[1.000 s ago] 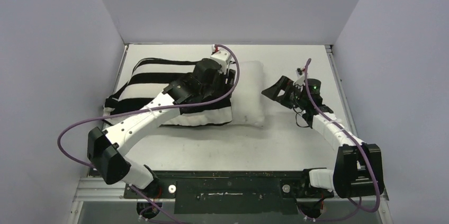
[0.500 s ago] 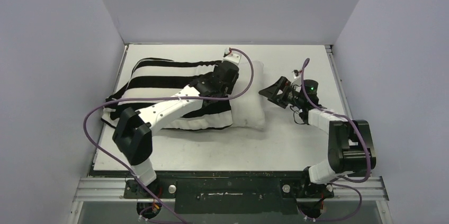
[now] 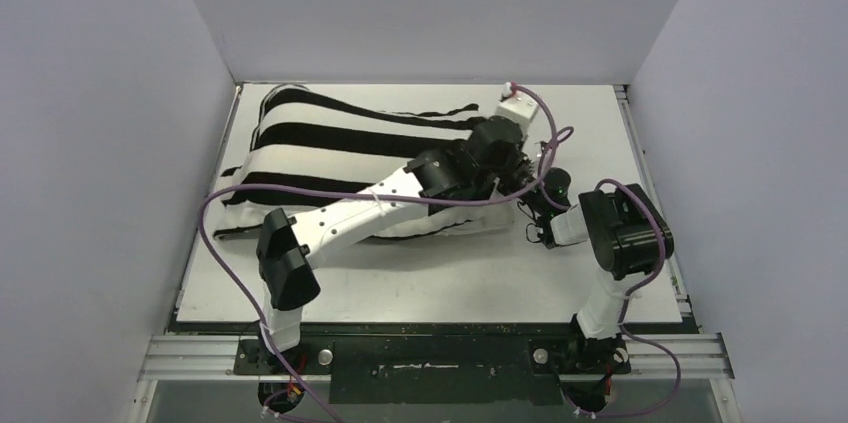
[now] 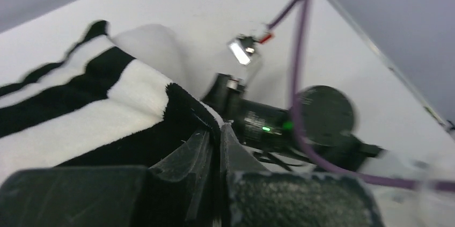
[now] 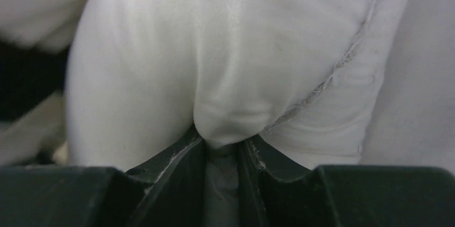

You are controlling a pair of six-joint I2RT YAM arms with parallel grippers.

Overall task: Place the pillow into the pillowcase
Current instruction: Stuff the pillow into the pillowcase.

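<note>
**Item 1, room.** Plain walls [image 3: 430, 3] of pale lilac-grey close the cell on the left, back and right.

**Item 2, surface.** White worktop [image 3: 420, 278], flat and matt, with dark seams along its side edges. A black base rail [image 3: 430, 353] on a metal frame runs along the near edge and carries both arms.

**Item 3, pillowcase [image 3: 330, 138].** Broad black and white stripes. I see it stretched from the back-left corner of the worktop towards the centre-right, bulging over what lies beneath it.

**Item 4, pillow [image 5: 214, 39].** Off-white fabric with a stitched seam, filling my right wrist view. It lies at the right end of the striped cloth, centre-right on the worktop. From overhead I cannot separate it from the white stripes, nor tell how much of it is inside.

**Item 5, left fingers [image 4: 206, 146].** Pressed together on the black hem at the pillowcase's right end, with the arm reaching diagonally across the cloth.

**Item 6, right fingers [image 5: 188, 154].** Pinching a fold of the pillow just beside its seam. From above they sit close against the left fingers.

**Item 7, fittings.** A purple cable [image 4: 294, 66] loops along each arm. A small green light [image 4: 265, 129] glows on the right wrist unit.

**Item 8, lettering.** I can read none at this size.
</note>
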